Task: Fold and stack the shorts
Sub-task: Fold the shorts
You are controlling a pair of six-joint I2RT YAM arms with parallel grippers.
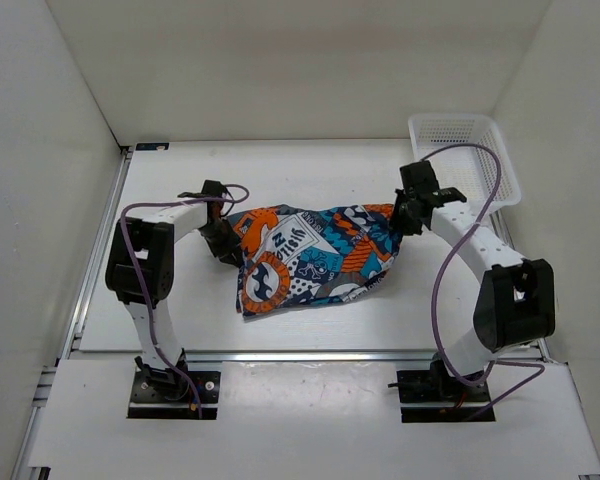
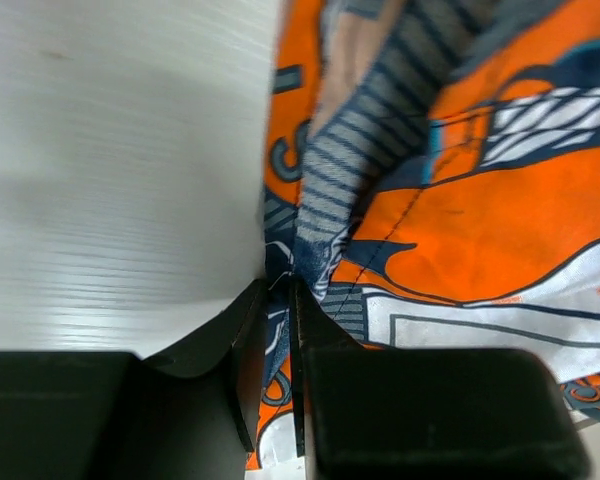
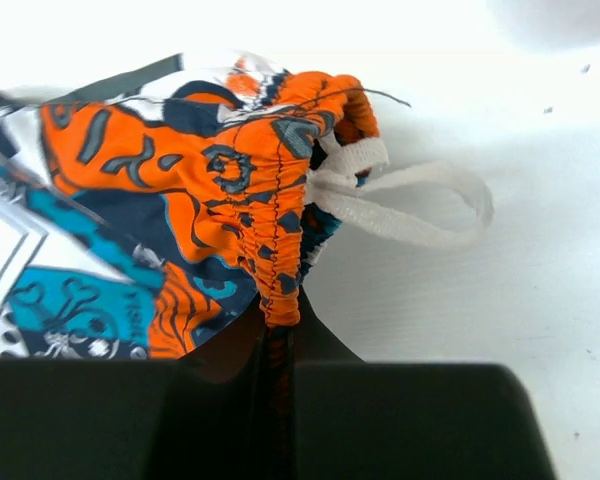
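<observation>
The shorts (image 1: 315, 255), printed in orange, blue, navy and white, are held stretched between both arms in the middle of the table. My left gripper (image 1: 225, 243) is shut on the shorts' left edge; the left wrist view shows cloth (image 2: 450, 180) pinched between the fingers (image 2: 280, 330). My right gripper (image 1: 405, 215) is shut on the gathered orange waistband (image 3: 280, 230) at the right end. A white drawstring loop (image 3: 410, 200) hangs beside it. The cloth sags toward the table between the grippers.
A white plastic mesh basket (image 1: 465, 155) stands at the back right corner, close behind the right arm. White walls enclose the table on three sides. A metal rail (image 1: 100, 250) runs along the table's left edge.
</observation>
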